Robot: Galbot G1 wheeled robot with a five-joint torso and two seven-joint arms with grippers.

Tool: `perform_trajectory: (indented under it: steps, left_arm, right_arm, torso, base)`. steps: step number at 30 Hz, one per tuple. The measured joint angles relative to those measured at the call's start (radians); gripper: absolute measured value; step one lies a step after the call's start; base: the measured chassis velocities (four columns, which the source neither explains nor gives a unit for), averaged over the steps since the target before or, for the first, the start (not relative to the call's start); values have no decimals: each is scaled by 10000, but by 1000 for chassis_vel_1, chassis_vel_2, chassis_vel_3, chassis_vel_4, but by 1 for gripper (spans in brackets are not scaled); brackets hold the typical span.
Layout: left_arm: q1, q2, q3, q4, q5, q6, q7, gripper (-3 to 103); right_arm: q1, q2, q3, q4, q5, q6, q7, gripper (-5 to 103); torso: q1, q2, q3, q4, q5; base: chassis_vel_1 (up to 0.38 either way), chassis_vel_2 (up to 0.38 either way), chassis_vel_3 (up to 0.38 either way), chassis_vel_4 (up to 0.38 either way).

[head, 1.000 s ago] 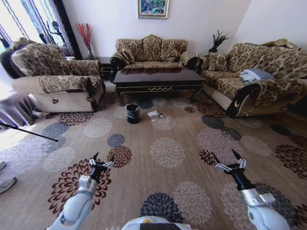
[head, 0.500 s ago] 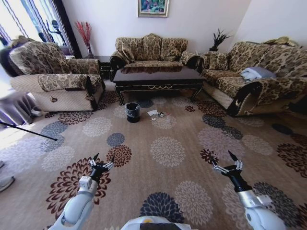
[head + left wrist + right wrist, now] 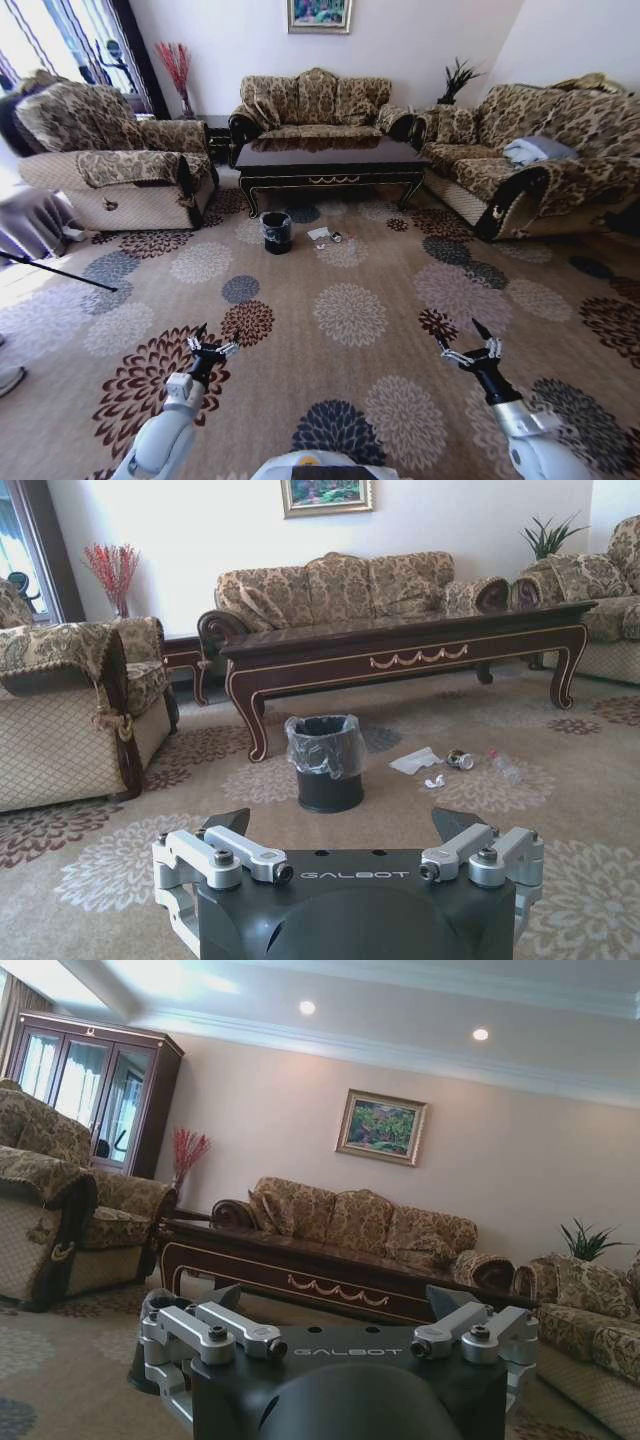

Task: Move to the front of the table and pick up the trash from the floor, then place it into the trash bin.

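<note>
Well ahead of both grippers, across the flowered carpet (image 3: 350,315): the table (image 3: 330,162), long, low and glossy dark, gold scroll ornament on its front rail. Just before that rail, toward its left end, the trash bin (image 3: 277,233), black, upright, lined with a clear bag. Beside the bin, on the side nearer the right gripper, the trash (image 3: 320,236): a crumpled white sheet, a shiny dark crushed lump, a small white scrap, lying close together on the floor. Same cluster in the left wrist view, far beyond the fingertips: bin (image 3: 326,761) near the table's (image 3: 400,645) leg, trash (image 3: 432,763) just past it.

Left gripper (image 3: 207,338) high over the carpet, fingers spread apart, holding nothing. Right gripper (image 3: 466,335) likewise high, fingers apart, empty. "GALBOT" printed in pale letters on the dark housing of each gripper, readable in both wrist views (image 3: 341,832) (image 3: 335,1303). Framed painting (image 3: 380,1127) on the far wall above the sofa (image 3: 360,1225); no legible writing on it.
</note>
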Motion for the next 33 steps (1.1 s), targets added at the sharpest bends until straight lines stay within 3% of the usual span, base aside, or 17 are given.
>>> perform_trajectory:
  steps: [33]
  left_arm:
    - [7, -29, 42, 3, -17, 79, -159, 100]
  right_arm:
    - [-213, 139, 67, 97, 24, 85, -19, 100]
  torso:
    - [-514, -1371, -859, 0, 0]
  base:
    - [0, 0, 0, 0]
